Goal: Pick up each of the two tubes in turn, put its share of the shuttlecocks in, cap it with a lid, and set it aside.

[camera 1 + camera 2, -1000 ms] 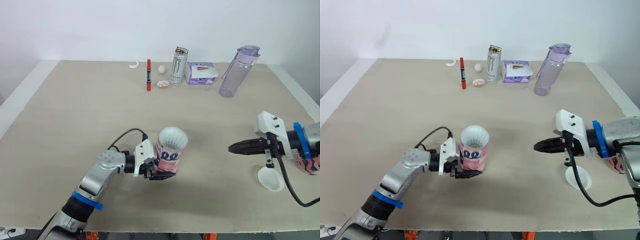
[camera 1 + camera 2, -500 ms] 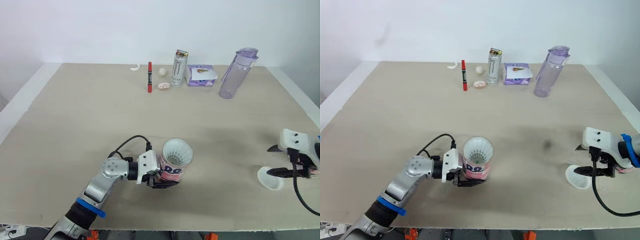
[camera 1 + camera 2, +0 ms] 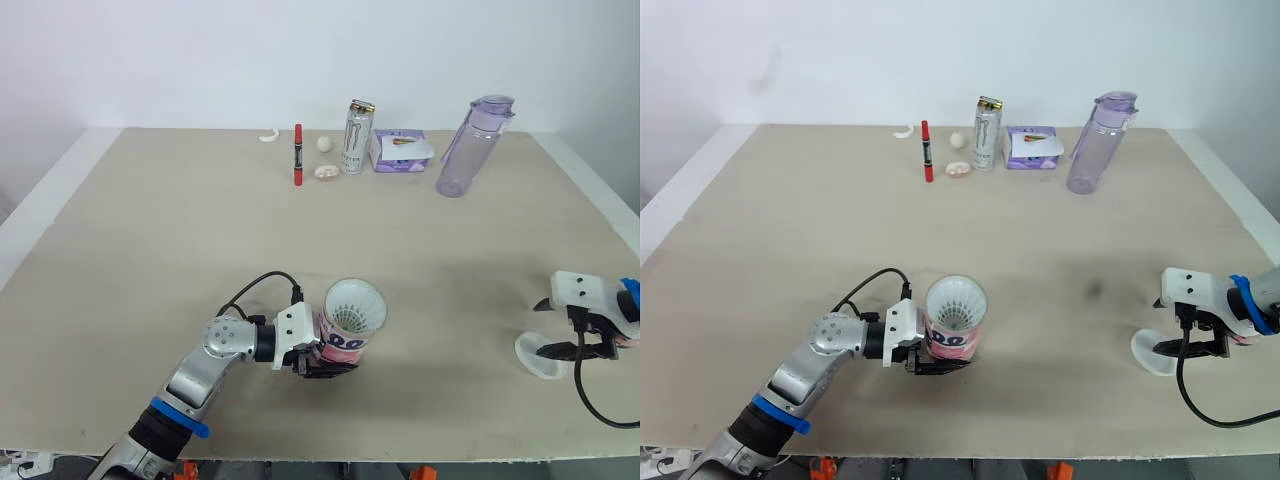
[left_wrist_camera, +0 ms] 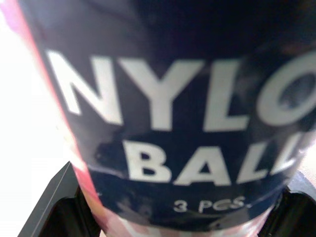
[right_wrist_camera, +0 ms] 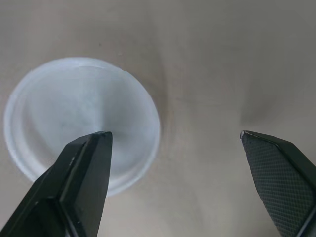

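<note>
- The pale desk [image 3: 150,230] carries everything; its back edge holds a row of bystanders, well apart from both arms.
- A clear purple water bottle [image 3: 462,150] stands upright at the right end of that row.
- The pink-and-navy tube [image 3: 348,332] stands near the front of the desk, left of centre, its open mouth showing white shuttlecocks [image 3: 355,305] inside.
- The left fingers [image 4: 52,210] are clamped on the tube's lower part, one on each side.
- An energy drink can [image 3: 356,136] stands upright just left of a purple packet [image 3: 402,150].
- A red marker [image 3: 298,155] stands left of the can.
- The white lid [image 3: 538,357] lies flat near the front right.
- The right fingers [image 5: 81,187] are spread wide, one over the lid, the other over bare desk beside it; contact cannot be told.
</note>
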`<action>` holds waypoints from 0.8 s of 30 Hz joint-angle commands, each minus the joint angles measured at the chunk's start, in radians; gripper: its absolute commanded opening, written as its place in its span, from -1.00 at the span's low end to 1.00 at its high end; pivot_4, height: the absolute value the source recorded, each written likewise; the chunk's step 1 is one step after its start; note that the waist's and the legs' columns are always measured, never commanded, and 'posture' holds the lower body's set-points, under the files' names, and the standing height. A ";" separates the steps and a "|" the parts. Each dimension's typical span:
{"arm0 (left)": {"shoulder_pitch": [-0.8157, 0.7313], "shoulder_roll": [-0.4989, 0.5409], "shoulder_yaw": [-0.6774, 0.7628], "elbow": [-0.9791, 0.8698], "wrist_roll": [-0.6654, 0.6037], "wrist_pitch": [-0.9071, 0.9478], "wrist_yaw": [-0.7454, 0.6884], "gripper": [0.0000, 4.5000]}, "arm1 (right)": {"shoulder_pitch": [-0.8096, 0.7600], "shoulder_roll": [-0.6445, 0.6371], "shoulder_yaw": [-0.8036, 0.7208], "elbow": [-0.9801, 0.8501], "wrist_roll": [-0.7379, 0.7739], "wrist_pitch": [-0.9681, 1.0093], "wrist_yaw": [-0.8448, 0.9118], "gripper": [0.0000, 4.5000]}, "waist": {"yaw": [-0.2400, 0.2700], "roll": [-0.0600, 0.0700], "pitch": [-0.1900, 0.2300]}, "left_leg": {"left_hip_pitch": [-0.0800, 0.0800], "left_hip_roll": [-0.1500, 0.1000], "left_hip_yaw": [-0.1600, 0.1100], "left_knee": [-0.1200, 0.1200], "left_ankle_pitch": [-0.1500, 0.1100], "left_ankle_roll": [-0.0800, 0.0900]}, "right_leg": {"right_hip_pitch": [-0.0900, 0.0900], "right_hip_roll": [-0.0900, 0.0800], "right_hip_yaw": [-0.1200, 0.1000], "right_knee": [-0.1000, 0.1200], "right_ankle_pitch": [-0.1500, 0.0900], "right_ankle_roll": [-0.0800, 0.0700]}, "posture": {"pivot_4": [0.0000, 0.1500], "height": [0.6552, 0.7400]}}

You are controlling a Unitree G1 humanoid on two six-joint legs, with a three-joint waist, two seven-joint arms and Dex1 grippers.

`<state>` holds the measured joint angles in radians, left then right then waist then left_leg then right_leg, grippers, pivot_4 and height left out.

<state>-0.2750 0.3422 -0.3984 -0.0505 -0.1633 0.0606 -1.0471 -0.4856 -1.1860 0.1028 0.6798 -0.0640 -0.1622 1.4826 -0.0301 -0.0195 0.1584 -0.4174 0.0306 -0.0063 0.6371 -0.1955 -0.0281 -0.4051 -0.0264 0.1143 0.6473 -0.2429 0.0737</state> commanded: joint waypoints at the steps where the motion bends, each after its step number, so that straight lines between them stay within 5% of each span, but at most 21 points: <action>1: 0.021 0.022 -0.030 -0.002 0.023 0.008 -0.009 0.49 | -0.018 0.007 0.010 0.023 -0.010 -0.001 0.016 0.81 | -0.001 0.000 0.000 | 0.001 0.000 0.000 0.000 0.000 0.000 | 0.001 0.000 0.000 0.000 0.000 0.000 | 1.00 1.00; 11: 0.021 0.025 -0.030 0.008 0.030 0.004 0.005 0.49 | 0.012 0.010 0.003 -0.046 0.033 0.053 0.079 -0.96 | -0.013 -0.001 0.000 | 0.012 0.000 0.001 0.000 0.000 0.000 | 0.012 0.000 0.001 0.000 0.000 0.000 | 1.00 1.00; 19: 0.002 0.026 -0.021 0.045 0.032 -0.007 0.011 0.49 | 0.048 0.011 -0.019 -0.179 0.085 0.081 0.078 -0.96 | -0.015 0.000 0.000 | 0.013 0.000 0.001 0.000 0.000 0.000 | 0.013 0.000 0.002 0.000 0.000 0.000 | 1.00 1.00; 24: -0.012 0.025 -0.006 0.084 0.020 0.014 0.012 0.49 | -0.060 0.005 -0.042 -0.426 0.168 0.179 0.095 -0.96 | -0.016 0.002 0.001 | 0.014 -0.001 0.001 0.000 0.000 0.000 | 0.013 0.000 0.002 0.000 0.000 0.000 | 1.00 1.00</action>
<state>-0.2915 0.3592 -0.3929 -0.0170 -0.1690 0.0441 -1.0370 -0.4842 -1.1707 0.1062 0.3667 0.0524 -0.0296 1.5485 -0.0463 -0.0172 0.1591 -0.4038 0.0300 -0.0054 0.6370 -0.1955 -0.0281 -0.3920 -0.0265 0.1169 0.6474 -0.2430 0.0737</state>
